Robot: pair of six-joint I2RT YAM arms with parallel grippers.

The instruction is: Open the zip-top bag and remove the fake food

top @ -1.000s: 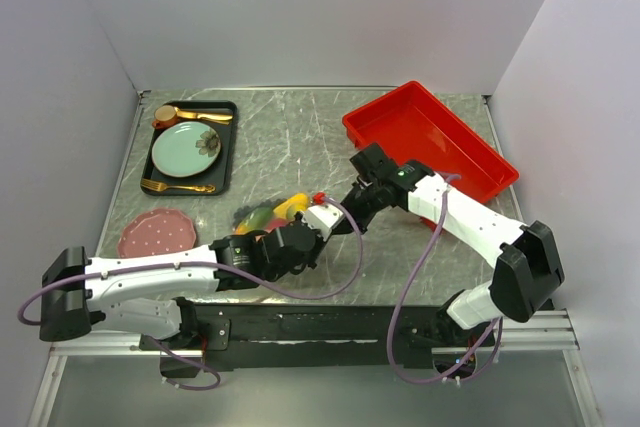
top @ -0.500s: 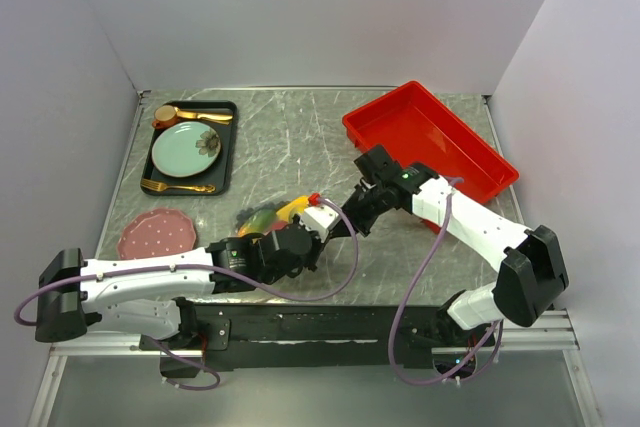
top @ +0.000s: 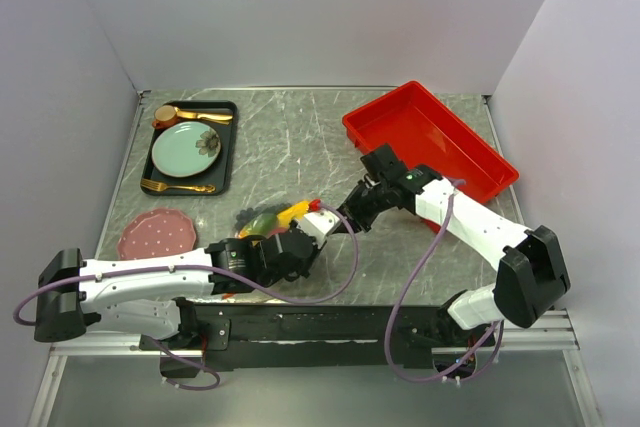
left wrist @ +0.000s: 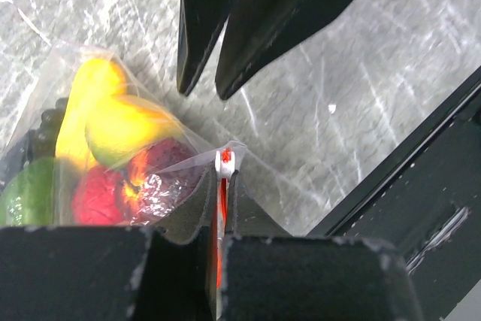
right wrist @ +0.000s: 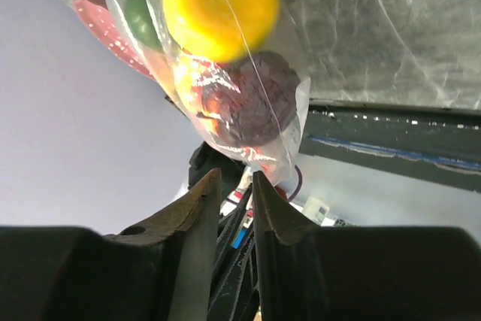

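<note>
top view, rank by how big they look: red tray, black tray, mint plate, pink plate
1. red tray
2. black tray
3. pink plate and mint plate: look about alike, so not ranked.

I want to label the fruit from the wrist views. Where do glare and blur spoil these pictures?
Left wrist: glare on the zip-top bag washes over the fake food, and the fingers of the left gripper look soft. Right wrist: the yellow fruit is blurred, and highlights cover the dark purple fruit. Top external: even light, sharp.
</note>
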